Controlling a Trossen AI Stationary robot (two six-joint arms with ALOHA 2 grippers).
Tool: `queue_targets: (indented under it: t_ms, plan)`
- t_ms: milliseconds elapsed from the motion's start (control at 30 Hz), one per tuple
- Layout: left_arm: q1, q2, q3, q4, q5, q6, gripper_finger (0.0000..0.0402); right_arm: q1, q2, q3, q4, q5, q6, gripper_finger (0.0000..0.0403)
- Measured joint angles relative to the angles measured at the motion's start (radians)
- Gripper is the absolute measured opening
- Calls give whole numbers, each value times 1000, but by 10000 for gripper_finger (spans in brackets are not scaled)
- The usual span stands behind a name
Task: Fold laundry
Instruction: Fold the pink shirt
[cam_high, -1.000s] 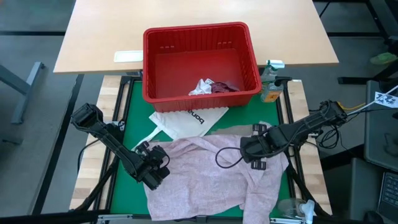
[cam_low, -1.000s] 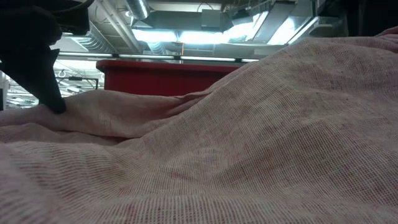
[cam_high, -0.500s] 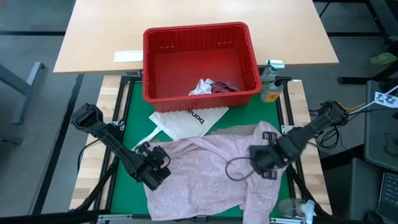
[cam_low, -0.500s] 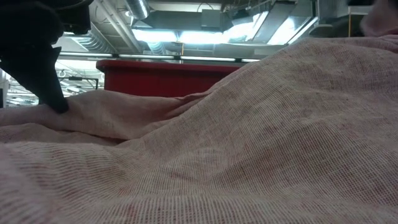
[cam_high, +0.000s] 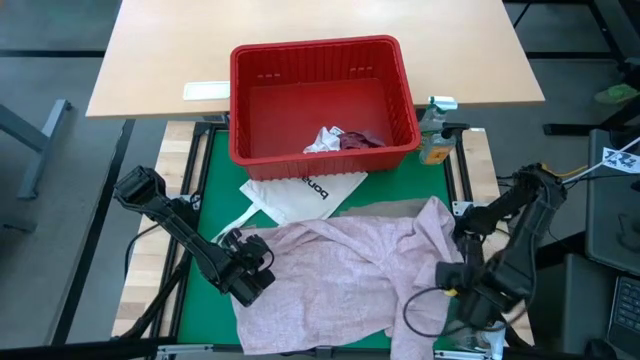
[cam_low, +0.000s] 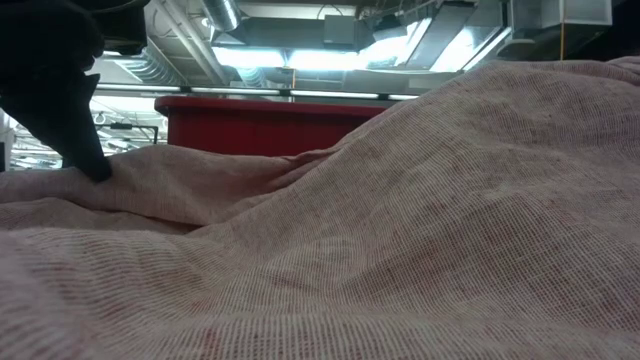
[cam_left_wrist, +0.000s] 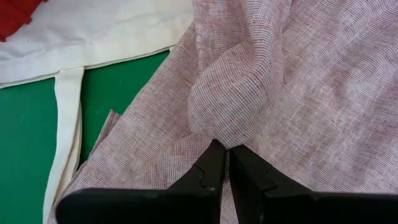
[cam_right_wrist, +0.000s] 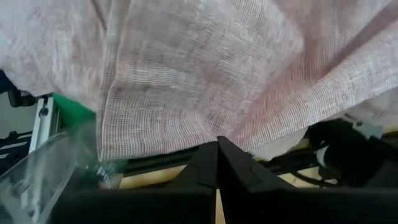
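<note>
A mottled pink garment (cam_high: 340, 275) lies spread and rumpled on the green mat (cam_high: 215, 190). It also fills the low view as pink cloth (cam_low: 400, 220). My left gripper (cam_high: 255, 272) is shut on the garment's left part. My right gripper (cam_high: 468, 295) is shut at the garment's right edge, above the table's near right corner, and points down. A white piece and a maroon piece (cam_high: 340, 138) lie inside the red basket (cam_high: 320, 60). My left gripper pinches a bunched fold (cam_left_wrist: 221, 121) of the pink garment between its two fingers, slanting down from the table's left. One finger (cam_low: 85, 150) stands on the cloth, which stays on the mat around it. My right gripper meets the garment's hemmed edge (cam_right_wrist: 214, 134) with its shut fingertips, from above. Creases fan out from there, and the cloth beside it is raised off the mat.
A white tote bag (cam_high: 300, 192) with black lettering lies between basket and garment. A spray bottle (cam_high: 435, 130) stands right of the basket. A clear plastic thing (cam_high: 470, 335) sits at the near right corner. A wooden table (cam_high: 170, 50) lies beyond the basket.
My right gripper has swung from the middle of the garment toward the table's near right corner, turning as it went. The garment's right part has been drawn toward the right edge and now rises in a ridge; its left part has stayed where it was.
</note>
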Motion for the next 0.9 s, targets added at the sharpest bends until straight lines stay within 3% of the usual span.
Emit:
queue_targets:
  t_ms: [300, 600, 900]
  plan:
    - [0, 0, 0, 0, 1, 55, 16, 82, 0, 0, 2, -30, 73, 2]
    - [0, 0, 0, -1, 4, 79, 16, 80, 0, 0, 5, -206, 61, 6]
    - [0, 0, 0, -1, 5, 79, 29, 79, 0, 0, 5, -185, 60, 7]
